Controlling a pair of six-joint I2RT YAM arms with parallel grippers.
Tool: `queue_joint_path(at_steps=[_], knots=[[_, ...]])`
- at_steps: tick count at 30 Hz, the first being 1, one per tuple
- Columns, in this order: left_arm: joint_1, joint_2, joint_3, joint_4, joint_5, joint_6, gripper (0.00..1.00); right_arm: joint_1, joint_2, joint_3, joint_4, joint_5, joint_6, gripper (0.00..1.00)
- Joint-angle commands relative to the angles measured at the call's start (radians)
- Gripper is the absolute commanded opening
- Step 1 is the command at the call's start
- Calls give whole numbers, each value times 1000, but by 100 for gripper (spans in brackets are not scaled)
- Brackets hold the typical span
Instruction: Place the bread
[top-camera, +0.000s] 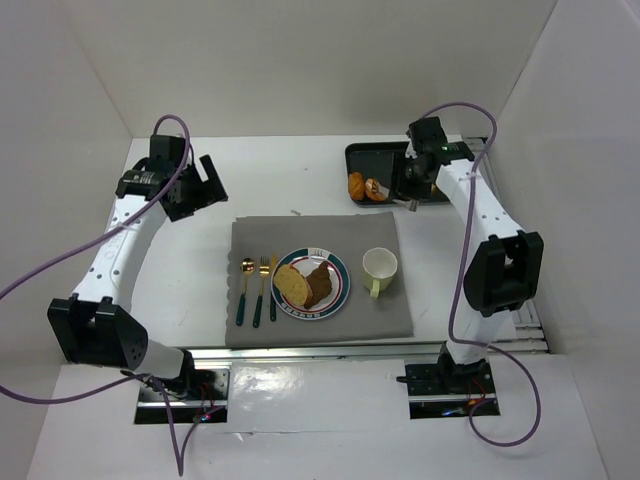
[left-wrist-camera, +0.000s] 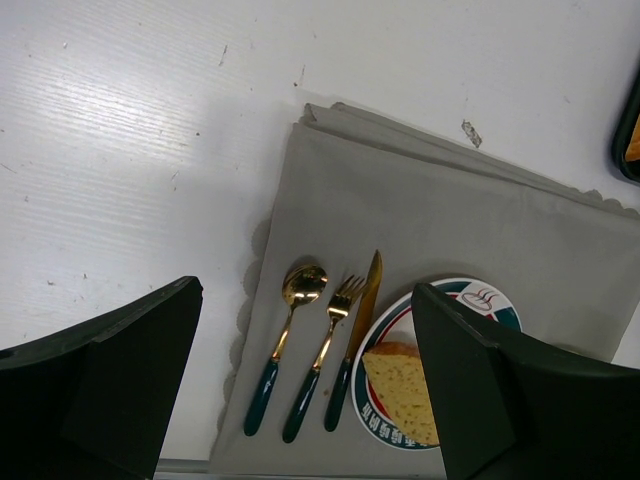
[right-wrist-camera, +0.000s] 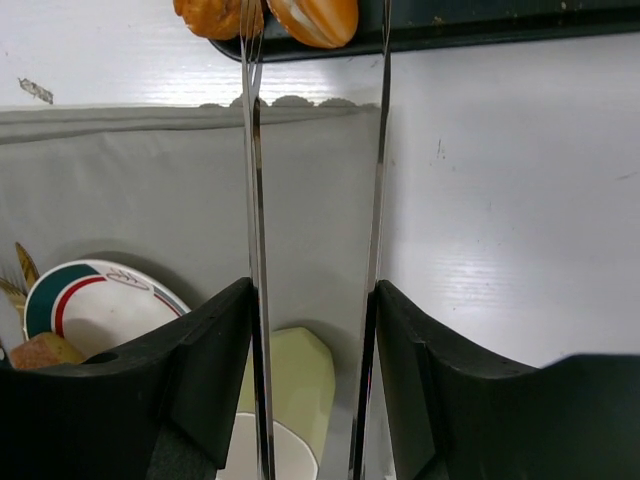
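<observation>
On the white table (top-camera: 200, 260) lies a grey mat (top-camera: 270, 235), and in its middle sits a plate (top-camera: 343, 283) with a green and red rim. Two pieces of bread are already on the plate: a pale slice (top-camera: 293, 286) and, just beside it on the right, a darker slice (top-camera: 320, 284). Left of the plate a spoon (top-camera: 245, 290), a fork (top-camera: 262, 292) and a knife (top-camera: 272, 290) lie side by side, gold-headed with dark green handles. A pale cup (top-camera: 379, 266) stands on the mat to the right of the plate.

At the far right a black tray (top-camera: 385, 152) holds two glossy orange-brown rolls (top-camera: 365, 187) at its near left corner, close together.

The right gripper (right-wrist-camera: 312, 300) reaches out over the tray's near edge, to the right of the rolls. Its jaws are closed narrowly on a pair of metal tongs (right-wrist-camera: 255, 200), one finger pressed against the outside of each blade. The blades run out towards the tray with a slim gap between them. From the wrist view the left blade ends between the two rolls and the right blade crosses the tray's edge, so the right-hand roll (right-wrist-camera: 315, 18) sits between them. I cannot tell whether the tips touch it.

The left gripper (left-wrist-camera: 305, 290) hangs high over the table's left side, well apart from everything, holding nothing. Its jaws stand wide, and its camera looks down on the cutlery and the pale slice.
</observation>
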Motion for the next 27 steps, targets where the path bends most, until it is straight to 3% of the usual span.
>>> queue_joint_path(at_steps=[1,11,13,17,27], knots=[[2,18,19,17,-1,5,99,-5,16,70,48,-11,-48,58],[2,58,38,26,9,5,99,-15,120,82,109,-72,-57,61],[2,58,38,26,9,5,99,-24,120,82,118,-93,-57,58],[2,47,38,26,0,5,99,-33,120,113,119,-104,-66,38],[2,5,29,26,0,14,99,-42,-43,168,-10,-124,-69,32]])
